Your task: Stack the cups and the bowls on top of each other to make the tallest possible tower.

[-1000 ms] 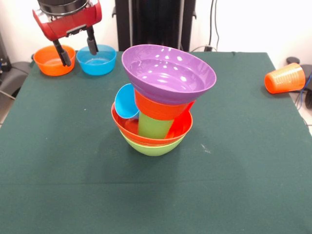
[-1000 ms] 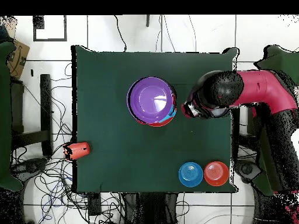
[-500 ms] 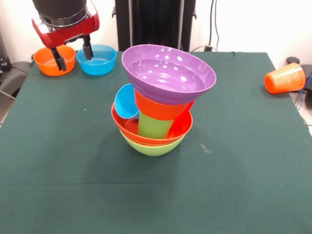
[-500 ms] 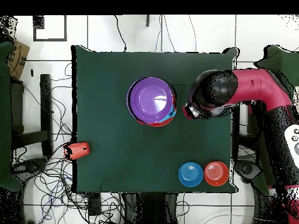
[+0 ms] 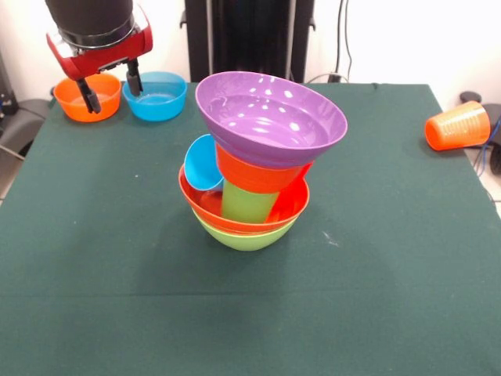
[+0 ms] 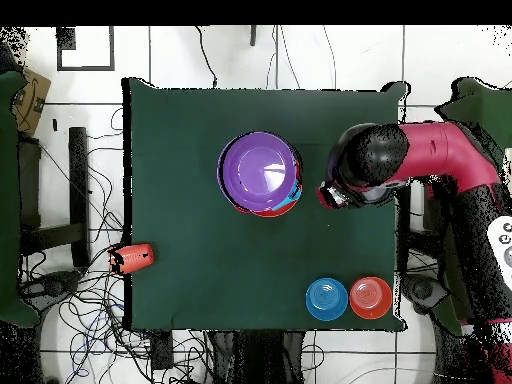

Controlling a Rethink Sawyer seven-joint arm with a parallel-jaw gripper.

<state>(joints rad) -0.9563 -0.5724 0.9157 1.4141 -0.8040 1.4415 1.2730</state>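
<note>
Dark green cloth covers the surface (image 5: 94,258), on which everything is set. Near its middle the tower (image 5: 258,164) is seen: a large lime green bowl (image 5: 246,237) at the base, a large orange-red bowl (image 5: 293,205) nested in it, and inside that an upturned lime green cup (image 5: 246,202) flanked by a light blue cup (image 5: 202,164) lying tilted with its mouth showing and a red cup (image 5: 304,174) mostly hidden. A small orange bowl (image 5: 254,174) is carried on the green cup, and a large purple bowl (image 5: 270,117) is perched on top, tilted toward the camera. From overhead the purple bowl (image 6: 261,171) hides nearly all of the pile.

Above the far corner, in the front view, the red and black hand (image 5: 110,81) is held with its two dark fingers spread apart and nothing between them. Below it, at the surface's far edge, a small orange bowl (image 5: 74,98) and a small blue bowl (image 5: 160,95) are placed side by side, upright. At the right edge an orange cup (image 5: 458,125) is lying on its side.
</note>
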